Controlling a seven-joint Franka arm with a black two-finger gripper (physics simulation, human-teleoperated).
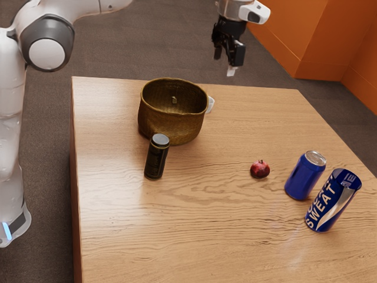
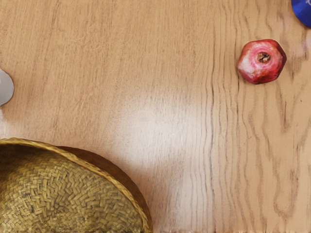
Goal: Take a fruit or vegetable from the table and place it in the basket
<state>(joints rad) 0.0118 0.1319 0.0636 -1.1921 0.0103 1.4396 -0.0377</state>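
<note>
I look over a light brown wooden table, its top marked with wavy darker grain and a pale sheen. Around it lies a dark grey-brown carpeted floor, and bright orange walls stand beyond, towards the exterior view's right.

My black two-finger gripper hangs above the level of the tabletop, near its far edge in the exterior view; it is released, its fingers parted. The small round red pomegranate rests on the wood, well apart from the deep olive-brown woven basket and near the plain blue metal can with a silver top. Close by that can stands a dark blue and white cylindrical container with large white lettering.

The exterior view also gives me the slim black cylindrical bottle with a grey lid, upright in front of the basket, and the basket's outer wall. My wrist view, looking down, gives me the pomegranate's pink-and-red skin and its brown crown end facing up, the herringbone weave inside the basket, and a curved edge of the blue can. A smooth white rounded object lies near the basket, partly cut off there, so I cannot tell what it is.
</note>
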